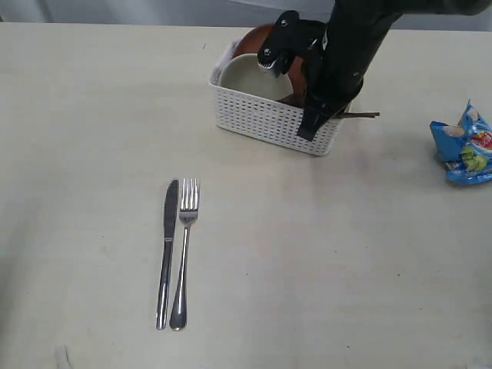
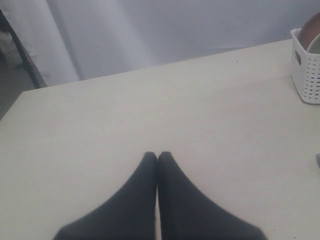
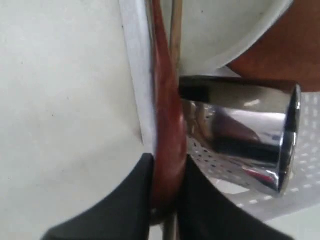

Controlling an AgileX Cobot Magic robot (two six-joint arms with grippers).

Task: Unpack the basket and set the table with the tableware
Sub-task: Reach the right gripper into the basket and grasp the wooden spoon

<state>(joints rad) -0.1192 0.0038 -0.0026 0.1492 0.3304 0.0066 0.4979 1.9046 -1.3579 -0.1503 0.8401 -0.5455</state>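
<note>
Reddish-brown wooden spoon (image 3: 167, 125) was clamped between the fingers of your right gripper (image 3: 167, 160), inside the white perforated plastic basket (image 1: 265, 119) at the far side of the pale cream table (image 1: 307, 269). Lifting it could drag the wooden chopsticks (image 3: 176, 25), knock the shiny steel cup (image 3: 245, 135) hard beside it, or snag the basket wall it lay against. Your left gripper (image 2: 157, 159) was pressed shut on nothing; the spoon looked glossy and slender, so judged liable to pivot in that narrow pinch.

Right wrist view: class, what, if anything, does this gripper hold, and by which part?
The right gripper clamps the reddish-brown wooden spoon at its broader end, one finger on each side, beside the basket rim. The left gripper holds nothing.
</note>
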